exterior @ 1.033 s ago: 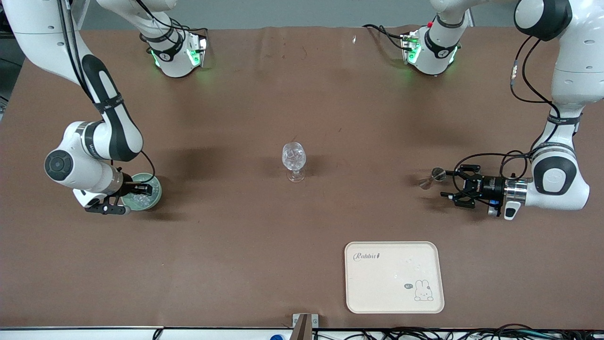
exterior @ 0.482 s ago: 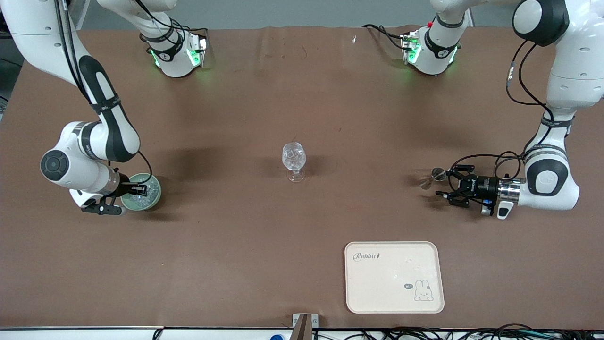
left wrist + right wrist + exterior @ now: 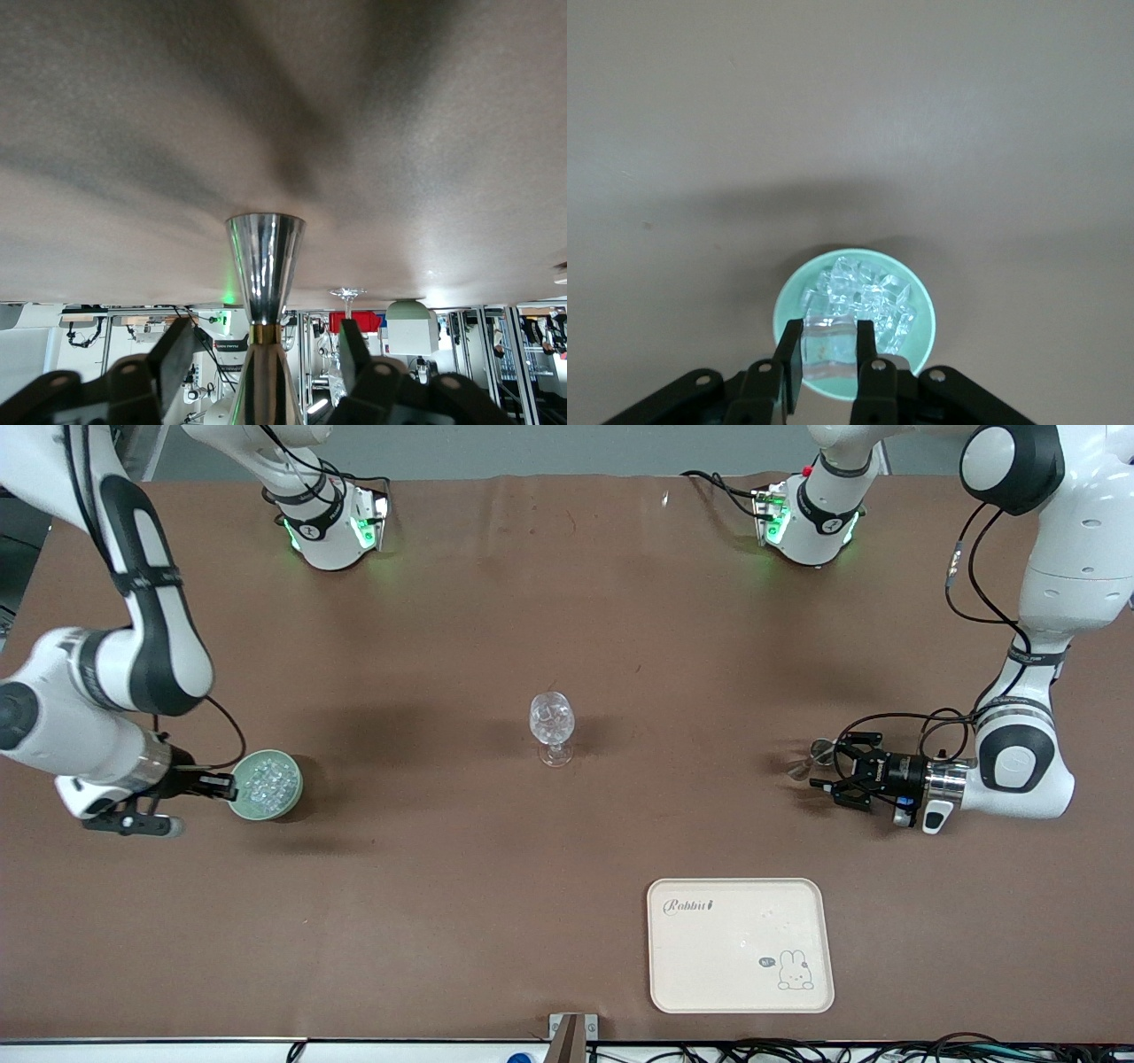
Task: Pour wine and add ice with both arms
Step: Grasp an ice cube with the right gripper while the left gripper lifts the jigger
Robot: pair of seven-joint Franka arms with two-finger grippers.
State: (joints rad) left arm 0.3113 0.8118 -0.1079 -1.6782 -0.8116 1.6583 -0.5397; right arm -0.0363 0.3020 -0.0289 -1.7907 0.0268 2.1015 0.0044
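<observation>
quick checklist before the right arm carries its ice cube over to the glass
1. Cube in grip: ok. The right gripper is shut on one ice cube.
2. Cube lifted out of the pale green bowl: ok, the cube sits above the remaining ice in the right wrist view.
3. Wine glass upright: ok, it stands at the table's middle with ice already in it.
4. Path from bowl to glass: ok, only bare table lies between them.
5. Left gripper out of the way: ok, it is open around a metal jigger toward the left arm's end of the table.
6. Room in the glass for another cube: cannot tell.
</observation>
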